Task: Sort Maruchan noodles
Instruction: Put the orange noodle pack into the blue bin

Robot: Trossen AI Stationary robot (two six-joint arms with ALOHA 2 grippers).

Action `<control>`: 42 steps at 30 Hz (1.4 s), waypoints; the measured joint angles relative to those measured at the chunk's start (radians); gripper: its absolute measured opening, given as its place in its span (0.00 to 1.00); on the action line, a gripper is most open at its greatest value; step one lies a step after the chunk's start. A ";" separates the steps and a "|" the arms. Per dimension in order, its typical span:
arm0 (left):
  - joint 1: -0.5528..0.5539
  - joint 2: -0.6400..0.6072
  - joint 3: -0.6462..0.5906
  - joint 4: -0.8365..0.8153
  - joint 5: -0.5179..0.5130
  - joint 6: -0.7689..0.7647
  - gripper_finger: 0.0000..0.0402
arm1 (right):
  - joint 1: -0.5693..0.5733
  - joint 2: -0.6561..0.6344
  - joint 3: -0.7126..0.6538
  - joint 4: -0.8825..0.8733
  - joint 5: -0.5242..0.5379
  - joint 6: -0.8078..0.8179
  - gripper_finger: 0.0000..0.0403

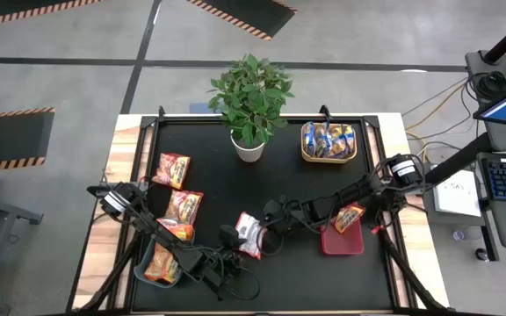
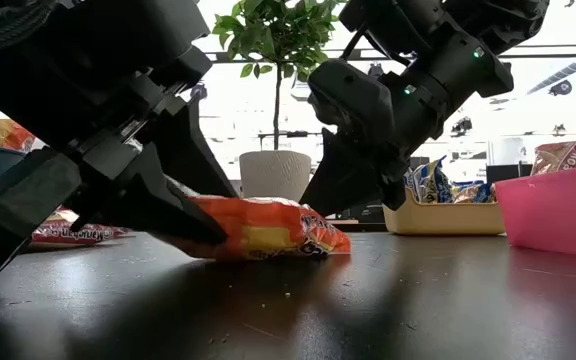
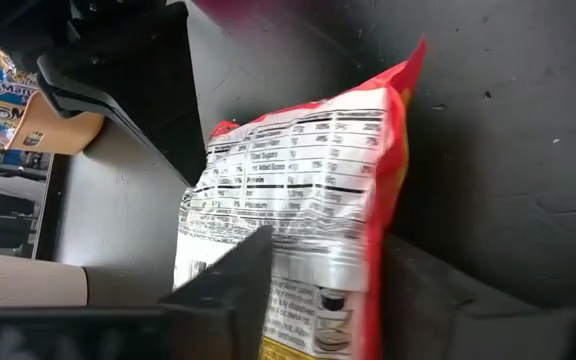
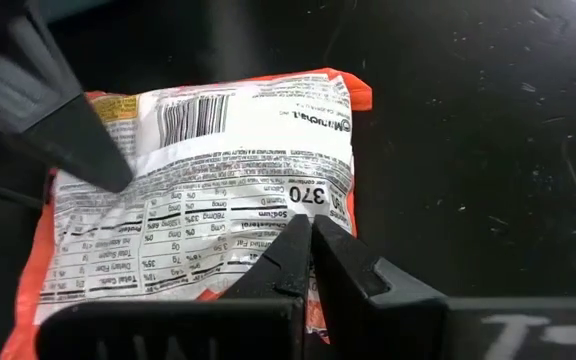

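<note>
Fingers of both arms meet at one Maruchan noodle packet [image 1: 249, 235] lying nutrition-panel up on the black worktop [image 1: 323, 184], in the lower middle of the high view. Left gripper [image 3: 328, 300] has its fingers spread wide around one end of the packet without visibly pinching it. Right gripper [image 4: 313, 262] has its fingers pressed together into a point resting at the packet's edge; whether any film is caught between them cannot be told.

Likely handling: light, with thin slippery crinkly wrapper around a stiff but brittle noodle block, so a grip across the flat body or on a sealed end seam seems safest, with gentle pressure.

Readable print: "Maruchan" and "370" beside a barcode in the right wrist view; smaller text is illegible.

Elsewhere in the high view, more orange packets [image 1: 172, 169] lie at left, blue packets fill a tan basket [image 1: 328, 156] at upper right, and one packet sits in a red bin [image 1: 341, 240]
</note>
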 joint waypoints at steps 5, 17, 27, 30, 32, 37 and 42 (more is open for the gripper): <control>0.000 -0.008 0.000 -0.003 0.015 0.000 0.12 | 0.000 -0.016 -0.001 -0.003 0.003 -0.012 0.02; 0.002 -0.158 0.000 -0.117 0.103 0.015 0.00 | 0.002 -0.259 -0.020 -0.086 -0.007 -0.172 0.02; 0.004 -0.385 0.000 -0.168 0.188 0.094 0.00 | 0.018 -0.391 -0.052 -0.074 -0.004 -0.288 0.02; -0.001 -0.464 0.000 -0.174 0.212 0.098 0.00 | 0.019 -0.393 -0.059 -0.066 -0.004 -0.291 0.02; -0.007 -0.517 0.000 -0.193 0.248 0.102 0.00 | 0.019 -0.393 -0.068 -0.070 -0.004 -0.286 0.02; -0.029 -0.637 0.076 -0.403 0.392 0.028 0.00 | 0.019 -0.391 -0.087 -0.064 -0.002 -0.263 0.02; -0.034 -0.682 0.260 -0.709 0.615 -0.112 0.00 | 0.019 -0.391 -0.096 -0.063 -0.002 -0.254 0.02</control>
